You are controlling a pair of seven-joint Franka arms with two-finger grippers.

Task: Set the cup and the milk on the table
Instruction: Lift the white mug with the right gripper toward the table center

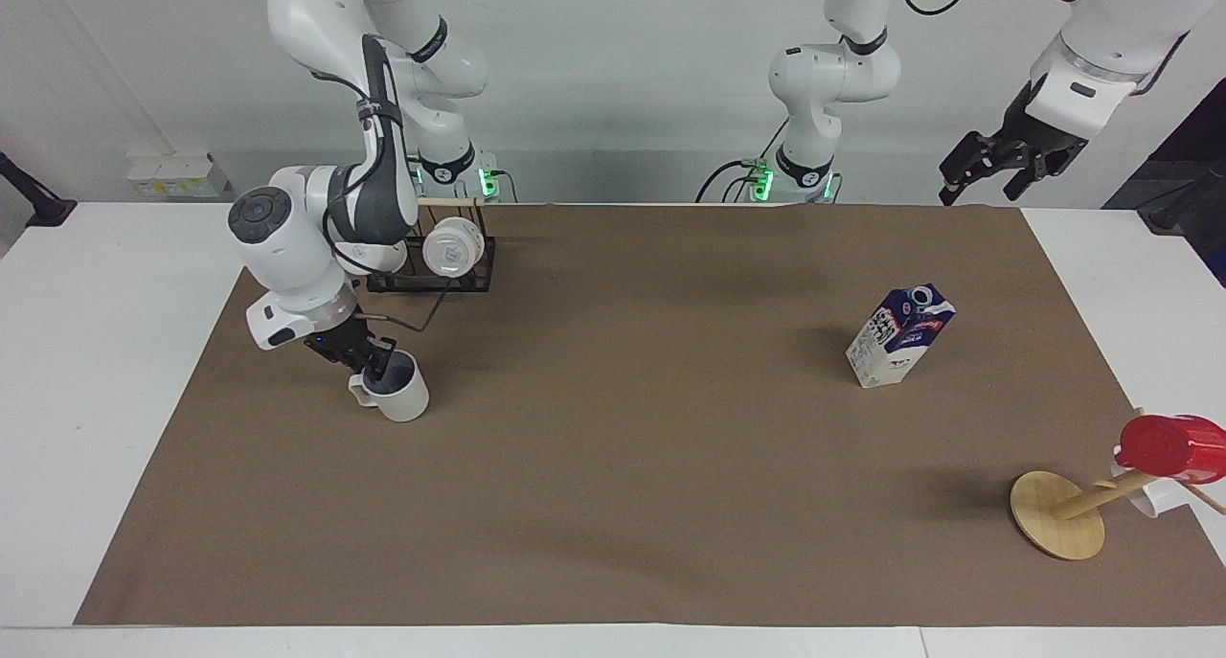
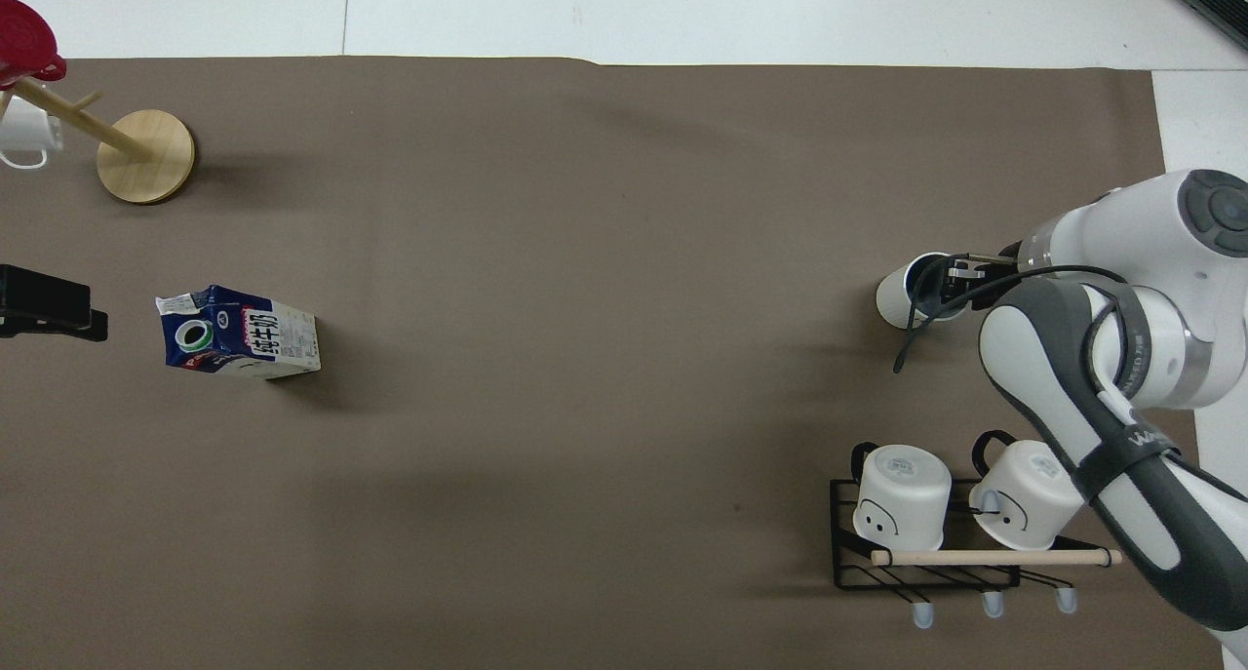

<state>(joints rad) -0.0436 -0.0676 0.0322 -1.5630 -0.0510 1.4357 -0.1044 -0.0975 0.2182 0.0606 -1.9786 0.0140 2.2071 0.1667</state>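
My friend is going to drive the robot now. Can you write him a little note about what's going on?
Right gripper: down at the cup, fingers closed over the rim on the handle side. The cup stands upright on the brown sheet, farther from the robots than the black rack with two white mugs.
Left gripper: waiting in the air, fingers open, holding nothing, above the table's edge at the left arm's end.
Milk: standing on the sheet toward the left arm's end, nothing touching it.
Done: both things appear to sit on the table.
Left: probably get a firm grip on the cup, then lift and move it.
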